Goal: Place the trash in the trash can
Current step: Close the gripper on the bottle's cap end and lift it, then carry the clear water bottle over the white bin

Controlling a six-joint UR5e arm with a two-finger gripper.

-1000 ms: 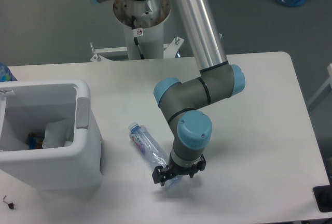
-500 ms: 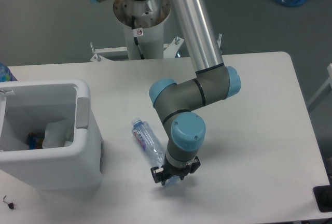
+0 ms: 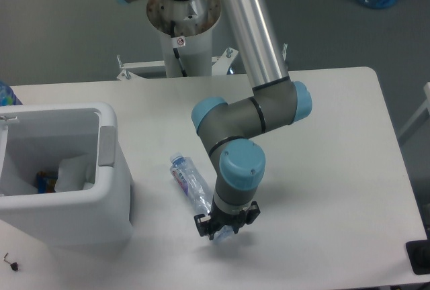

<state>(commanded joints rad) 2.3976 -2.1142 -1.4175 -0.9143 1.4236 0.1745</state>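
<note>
A white table (image 3: 322,169) on a grey floor carries everything. Over the last second the gripper (image 3: 224,225) has slid slightly left along the slim clear crushed plastic bottle with a blue cap (image 3: 190,182), settling over its base end; whether the jaws have clamped is unclear. The bottle lies beside the large white rectangular bin (image 3: 107,189), where a white crumpled wad (image 3: 74,172) already sits.

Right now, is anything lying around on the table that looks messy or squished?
Yes. A crushed clear bottle with a blue cap lies on its side on the white table, outside the trash can. The claw is down at the bottle's bottom end.
</note>
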